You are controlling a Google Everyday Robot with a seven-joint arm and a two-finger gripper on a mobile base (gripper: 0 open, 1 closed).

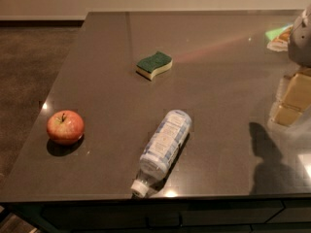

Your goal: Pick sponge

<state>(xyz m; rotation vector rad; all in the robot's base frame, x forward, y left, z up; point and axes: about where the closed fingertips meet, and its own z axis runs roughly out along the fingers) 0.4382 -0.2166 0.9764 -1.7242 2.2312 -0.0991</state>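
Observation:
The sponge [154, 64] lies flat on the dark table [218, 81], a little behind its middle. It has a dark green top over a pale yellow layer and a wavy edge. My gripper [290, 103] is at the right edge of the view, above the table's right side. It is well to the right of the sponge and nearer the front, and it touches nothing. Its shadow falls on the table in front of it.
A red apple [65, 126] sits near the table's front left. A clear plastic bottle [163, 149] lies on its side at the front middle, cap toward the edge. Something green is at the far right. Carpeted floor lies to the left.

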